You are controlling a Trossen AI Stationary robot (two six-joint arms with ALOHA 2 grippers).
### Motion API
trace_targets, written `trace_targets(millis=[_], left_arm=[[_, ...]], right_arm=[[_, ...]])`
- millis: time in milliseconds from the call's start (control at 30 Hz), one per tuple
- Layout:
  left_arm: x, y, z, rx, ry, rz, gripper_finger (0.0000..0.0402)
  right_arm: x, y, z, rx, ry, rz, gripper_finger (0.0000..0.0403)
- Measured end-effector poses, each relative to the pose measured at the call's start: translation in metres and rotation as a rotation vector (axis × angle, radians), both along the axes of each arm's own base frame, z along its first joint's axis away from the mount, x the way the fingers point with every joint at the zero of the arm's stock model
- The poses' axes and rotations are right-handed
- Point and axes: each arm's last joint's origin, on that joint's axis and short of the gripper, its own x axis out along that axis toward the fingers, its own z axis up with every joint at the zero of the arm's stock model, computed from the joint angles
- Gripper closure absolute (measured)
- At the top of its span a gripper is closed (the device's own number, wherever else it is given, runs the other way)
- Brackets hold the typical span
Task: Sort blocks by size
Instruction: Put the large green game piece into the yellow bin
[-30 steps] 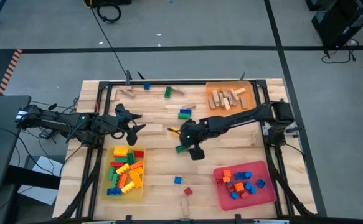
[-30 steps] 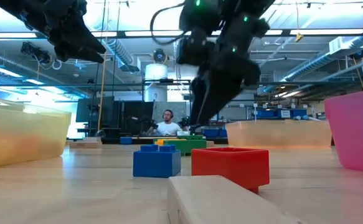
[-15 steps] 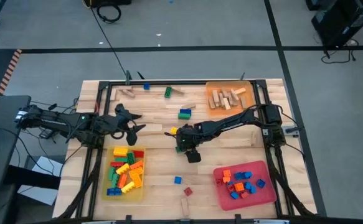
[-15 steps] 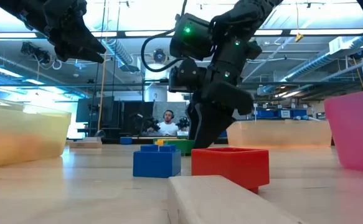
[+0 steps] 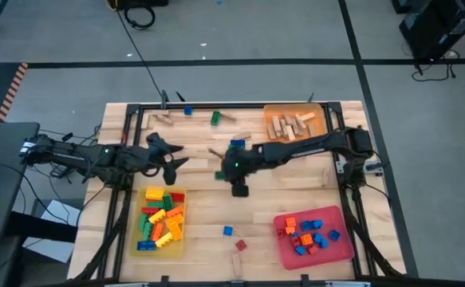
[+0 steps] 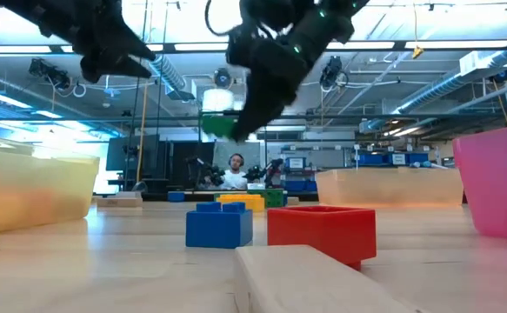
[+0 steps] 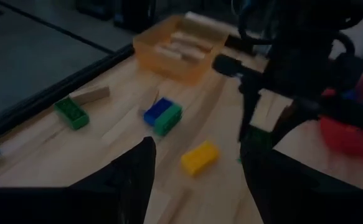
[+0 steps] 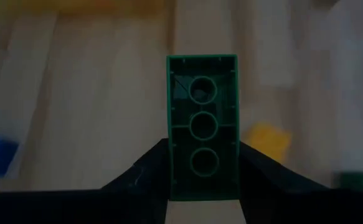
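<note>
Three trays on one wooden table (image 5: 200, 215): yellow tray (image 5: 136, 239) holding large mixed-colour blocks, red tray (image 5: 344, 247) holding small blue, orange and red blocks, orange tray (image 5: 320, 123) holding tan wooden pieces. Two arms: right gripper (image 5: 221, 172) raised above mid-table, fingers clamped on a long green block (image 8: 202, 127), its hollow underside facing the wrist camera; left gripper (image 5: 176, 155) hovering over the table's left side, fingers spread, carrying nothing. Loose items: blue-green block pair (image 5: 237, 145), yellow block (image 7: 200, 157), green block (image 5: 214, 118), small blue block (image 5: 228, 231), small red block (image 5: 241, 245).
</note>
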Motion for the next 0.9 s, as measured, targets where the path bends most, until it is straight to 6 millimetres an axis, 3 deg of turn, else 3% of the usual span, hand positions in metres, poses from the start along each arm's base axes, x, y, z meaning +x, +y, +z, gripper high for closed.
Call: trace_targets(millis=[267, 500, 900], left_arm=[[0.006, -0.001, 0.017, -0.146, -0.243, 0.047, 0.0160], [0.007, -0.001, 0.021, -0.283, -0.339, 0.084, 0.0160], [0.036, -0.003, 0.008, -0.339, -0.330, 0.112, 0.0160]], right_arm=[[0.011, 0.000, 0.074, -0.241, -0.205, -0.050, 0.0252], [0.020, 0.007, 0.103, -0.507, -0.261, -0.097, 0.0252], [0.025, 0.009, 0.099, -0.635, -0.220, -0.107, 0.0252]])
